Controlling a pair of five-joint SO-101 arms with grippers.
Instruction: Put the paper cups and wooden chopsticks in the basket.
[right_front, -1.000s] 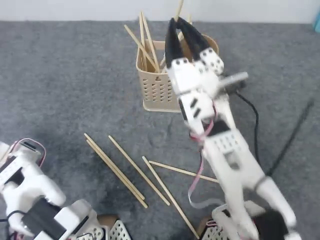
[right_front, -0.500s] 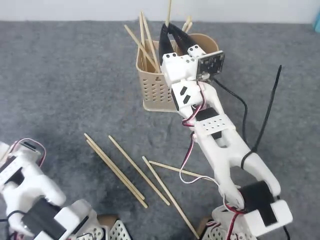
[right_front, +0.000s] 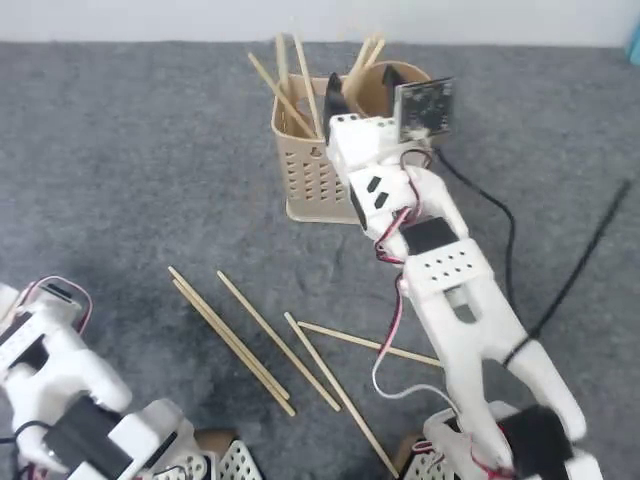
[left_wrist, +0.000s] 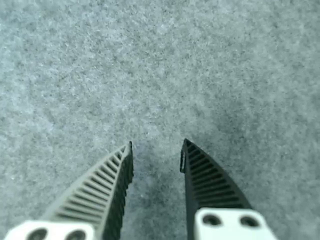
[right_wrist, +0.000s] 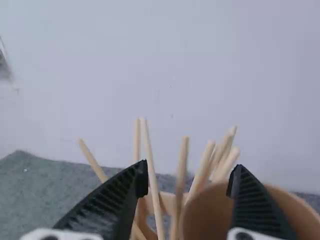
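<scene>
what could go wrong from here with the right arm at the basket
The open right claw sits among the chopsticks standing in the basket; withdrawing could snag one and flick it out, or tip the basket. The loose chopsticks on the carpet lie close together, so a grab might catch two.

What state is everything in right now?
basket, upright on carpet
paper cup, upright inside basket
chopsticks in basket, standing, leaning
loose chopsticks, five lying flat on carpet
right gripper, open, above basket
left gripper, open, over bare carpet
</scene>
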